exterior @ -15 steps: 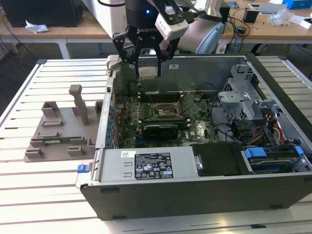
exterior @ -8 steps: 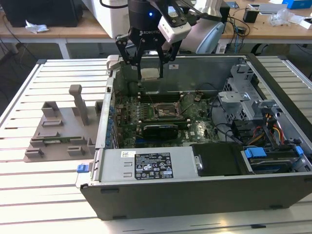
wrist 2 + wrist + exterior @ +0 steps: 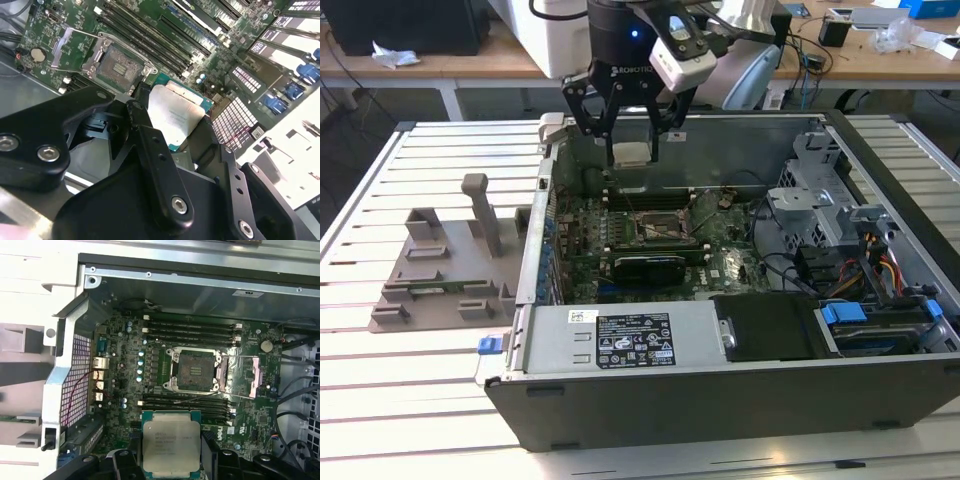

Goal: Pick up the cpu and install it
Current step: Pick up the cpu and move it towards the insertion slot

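**Cpu clamped in end effector, held over the open PC case**

End effector (image 3: 632,152) is closed on the cpu (image 3: 633,155). It pinches the chip at two opposite edges. The chip hangs clear of the board (image 3: 720,262) and touches nothing else. In the first wrist view the cpu (image 3: 171,442) lies flat in the grip, silver top up, w/ a thin green rim showing. The second wrist view shows the same hold, w/ the cpu (image 3: 176,116) set btw the black finger links.

The socket (image 3: 655,228) is empty and lies below the end effector, offset a bit, not straight under it. In the first wrist view a row of mem slots (image 3: 187,402) runs btw the held cpu and the socket (image 3: 194,369). The socket's metal lid (image 3: 248,375) is folded open beside it.

The rear wall of the PC case (image 3: 740,135) stands close behind the end effector. The PSU (image 3: 630,340) and cables (image 3: 880,262) sit well apart from it, lower in the case. Grey fixture blocks (image 3: 440,270) rest on the table (image 3: 380,400) outside the case, well off on the exterior view's left.
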{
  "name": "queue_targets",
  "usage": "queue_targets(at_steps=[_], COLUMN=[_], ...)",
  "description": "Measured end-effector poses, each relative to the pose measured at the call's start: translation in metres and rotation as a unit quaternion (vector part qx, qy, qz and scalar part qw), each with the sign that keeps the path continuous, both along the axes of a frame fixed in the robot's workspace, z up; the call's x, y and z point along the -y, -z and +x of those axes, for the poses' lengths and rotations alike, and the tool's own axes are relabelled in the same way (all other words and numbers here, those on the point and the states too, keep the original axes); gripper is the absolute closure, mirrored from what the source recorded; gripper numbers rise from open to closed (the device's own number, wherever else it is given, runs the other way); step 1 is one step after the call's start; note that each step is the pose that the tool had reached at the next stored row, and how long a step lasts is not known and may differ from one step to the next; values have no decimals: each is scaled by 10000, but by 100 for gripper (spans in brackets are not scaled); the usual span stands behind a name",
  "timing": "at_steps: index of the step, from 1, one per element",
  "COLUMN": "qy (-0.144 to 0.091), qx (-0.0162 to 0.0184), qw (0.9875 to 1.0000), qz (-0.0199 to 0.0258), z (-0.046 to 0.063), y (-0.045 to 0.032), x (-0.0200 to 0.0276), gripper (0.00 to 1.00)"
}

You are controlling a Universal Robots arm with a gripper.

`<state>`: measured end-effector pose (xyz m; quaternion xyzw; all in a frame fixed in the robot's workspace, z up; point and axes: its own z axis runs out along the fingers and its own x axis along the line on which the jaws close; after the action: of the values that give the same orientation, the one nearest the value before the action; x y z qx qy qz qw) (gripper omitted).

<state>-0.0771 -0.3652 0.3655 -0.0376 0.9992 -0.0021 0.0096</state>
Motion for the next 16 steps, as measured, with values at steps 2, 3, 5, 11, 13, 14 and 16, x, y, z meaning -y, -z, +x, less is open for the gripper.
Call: queue_targets(at_steps=[2, 3, 5, 11, 13, 14, 16], qy=[0, 0, 0, 0, 0, 0, 0], qx=[0, 0, 0, 0, 0, 0, 0], qw=[10000, 10000, 10000, 10000, 10000, 10000, 10000], qz=[0, 1, 0, 0, 0, 0, 1], z=[9, 12, 24, 89, 104, 113, 153], y=[11, 16, 33, 91, 110, 118, 156], x=[0, 0, 0, 0, -2, -4, -23], gripper=[45, 45, 45, 45, 45, 45, 45])
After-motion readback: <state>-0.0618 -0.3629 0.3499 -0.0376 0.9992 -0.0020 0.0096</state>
